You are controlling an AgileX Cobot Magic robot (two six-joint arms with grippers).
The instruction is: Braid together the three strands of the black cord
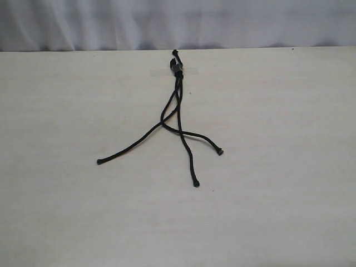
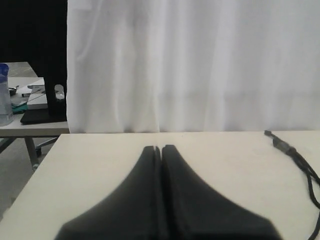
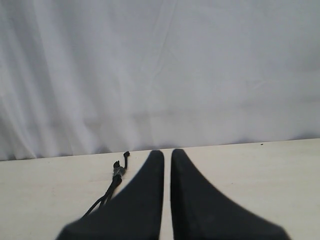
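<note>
The black cord (image 1: 177,69) lies on the pale table (image 1: 278,211), its knotted end at the far side under a clear tape strip (image 1: 190,71). From the knot the three strands run close and crossed, then fan towards me: one to the left (image 1: 133,143), one down the middle (image 1: 187,153), one to the right (image 1: 204,137). Neither gripper shows in the exterior view. My left gripper (image 2: 161,148) is shut and empty, with the cord (image 2: 295,155) well off to one side of it. Only a thin slit shows between the fingers of my right gripper (image 3: 167,152), which holds nothing; the cord's knot (image 3: 118,172) lies well ahead of it and far below.
A white curtain (image 1: 178,22) hangs right behind the table's far edge. In the left wrist view a second table (image 2: 20,127) stands past the curtain's end, with a bottle (image 2: 5,95) and dark equipment on it.
</note>
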